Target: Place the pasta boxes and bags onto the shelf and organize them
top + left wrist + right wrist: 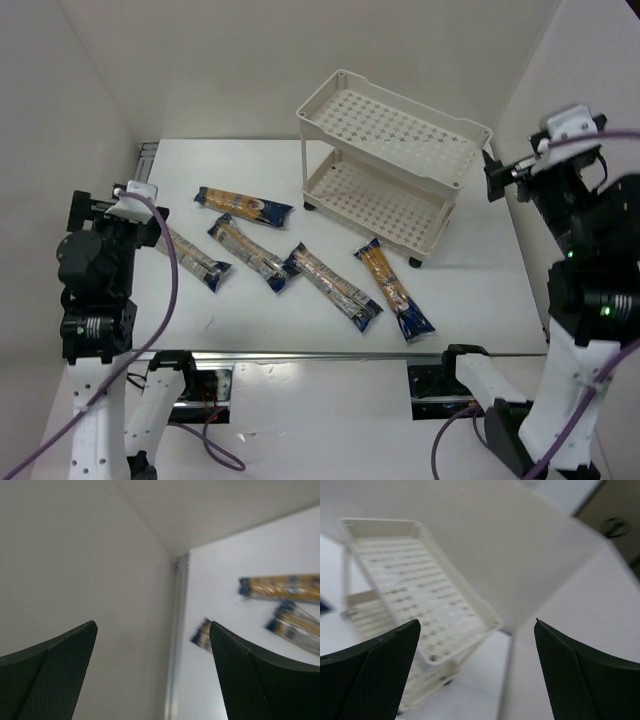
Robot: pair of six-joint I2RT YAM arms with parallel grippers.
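Colour-wise it's pretty plain here. The shelf (415,100) is cream-white all over, both trays are punched with a regular grid of little holes, and its wheels (415,262) are dark. The spaghetti packets (243,207) are clear plastic showing yellow-orange pasta, with dark blue ends and blue label marks. The table (480,290) is plain white and the walls (250,60) are off-white. The left gripper (152,627) and right gripper (476,625) both have matte black fingers with a fine mesh-dot texture. The arms (95,270) are black up top and white lower down, with purple cables (175,275). There's a tiny green light (606,311) on the right one.
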